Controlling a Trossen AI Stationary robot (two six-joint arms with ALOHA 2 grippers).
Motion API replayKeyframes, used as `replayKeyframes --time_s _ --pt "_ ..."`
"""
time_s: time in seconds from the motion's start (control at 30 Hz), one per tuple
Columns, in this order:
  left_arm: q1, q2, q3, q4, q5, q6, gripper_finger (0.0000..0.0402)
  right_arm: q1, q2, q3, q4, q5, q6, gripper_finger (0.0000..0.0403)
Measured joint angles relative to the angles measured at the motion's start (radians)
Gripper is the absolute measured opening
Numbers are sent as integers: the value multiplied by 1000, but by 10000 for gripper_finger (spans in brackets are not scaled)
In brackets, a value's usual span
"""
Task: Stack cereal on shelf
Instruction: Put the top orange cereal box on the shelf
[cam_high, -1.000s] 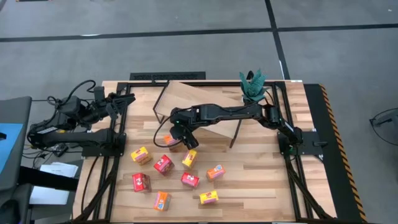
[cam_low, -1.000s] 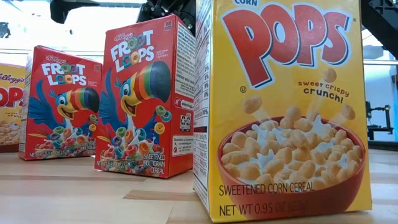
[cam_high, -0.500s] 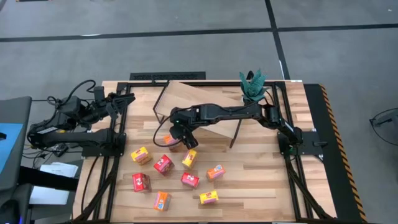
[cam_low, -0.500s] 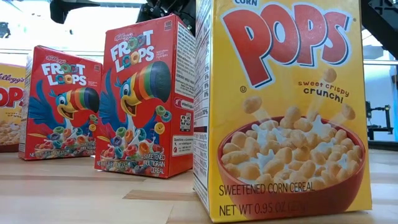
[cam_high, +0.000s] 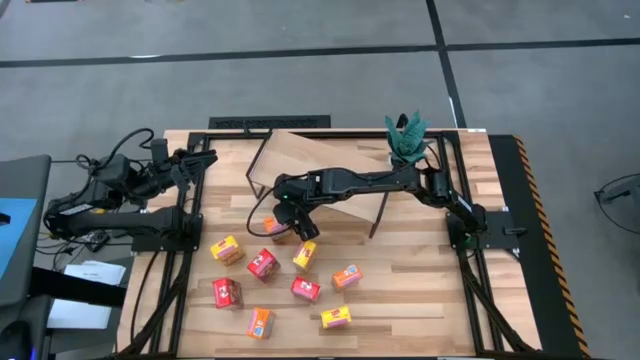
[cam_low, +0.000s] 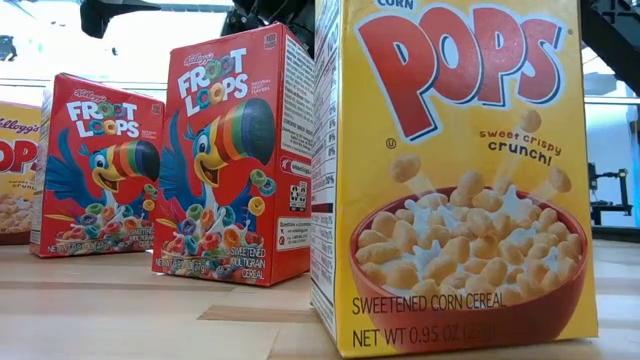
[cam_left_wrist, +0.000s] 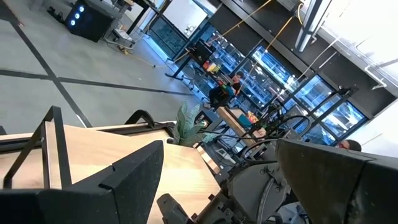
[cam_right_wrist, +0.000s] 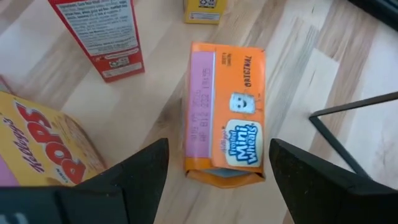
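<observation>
Right hand over orange Frosted Mini-Wheats box; left arm parked.

Low view, nearest first: yellow box (cam_low: 455, 175) reads "CORN POPS", "sweet crispy crunch!", "SWEETENED CORN CEREAL", "NET WT 0.95 OZ". Behind it stand two red "FROOT LOOPS" boxes (cam_low: 235, 160), the nearer marked "SWEETENED MULTIGRAIN CEREAL"; a further yellow box (cam_low: 14, 170) shows at the edge. Right wrist view: orange box (cam_right_wrist: 226, 112), label "Frosted Mini Wheats" and "ORIGINAL", stands upright on the bench (cam_high: 420, 285) between the wide-spread fingers (cam_right_wrist: 134, 171) of the right hand (cam_high: 287, 224); contact not discernible, nothing gripped. A yellow "POPS" box (cam_right_wrist: 37, 143) sits beside it. Eight more cereal boxes lie scattered toward the front edge. The shelf (cam_high: 325, 165) stands behind, bare. Left hand (cam_left_wrist: 217, 180), at the bench's left rear, open and empty.
</observation>
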Motion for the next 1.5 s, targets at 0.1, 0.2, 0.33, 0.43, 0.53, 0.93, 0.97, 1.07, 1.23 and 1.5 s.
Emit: replayKeyframes --time_s 0.1,0.2,0.33,0.43,0.53,0.93,0.97,1.07,1.23,1.5 --pt "0 0 0 0 0 0 300 0 0 0 14 0 0 301" --pt "0 0 0 0 -1 0 300 -4 0 0 22 -1 0 301" --pt "0 0 0 0 0 0 300 -6 0 0 7 -4 1 301" --pt "0 0 0 -2 0 0 300 -6 0 0 18 -3 1 301" --pt "0 0 0 -1 0 0 300 -7 0 0 19 -4 1 301" --pt "0 0 0 -1 1 0 300 -5 0 0 19 -4 2 301" --pt "0 0 0 -2 1 0 300 -5 0 0 19 -4 2 301" --pt "0 0 0 -4 2 0 300 -5 0 0 18 -4 2 301" --pt "0 0 0 -4 2 0 300 -5 0 0 18 -4 3 301" --pt "0 0 0 -4 3 0 300 -5 0 0 11 -4 2 262"
